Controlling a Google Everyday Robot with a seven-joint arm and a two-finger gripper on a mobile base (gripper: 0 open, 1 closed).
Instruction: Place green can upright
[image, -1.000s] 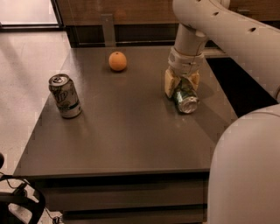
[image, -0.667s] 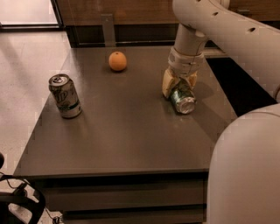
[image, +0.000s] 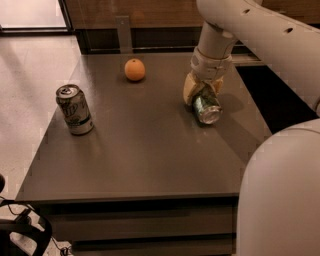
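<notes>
The green can (image: 207, 107) lies on its side on the right part of the dark table (image: 145, 150), its silver end facing the camera. My gripper (image: 202, 96) comes down from above and is shut on the can's body, with one beige finger (image: 189, 90) showing on the can's left side. The far end of the can is hidden behind the gripper. I cannot tell whether the can rests on the table or hangs just above it.
A paler white-and-silver can (image: 74, 109) stands upright near the table's left edge. An orange (image: 134, 69) sits at the back middle. My arm's large white body (image: 280, 195) fills the right foreground. A dark wall and rail run behind the table.
The gripper and the green can have shifted a little to the left and toward the back. The other can and the orange have not moved.
</notes>
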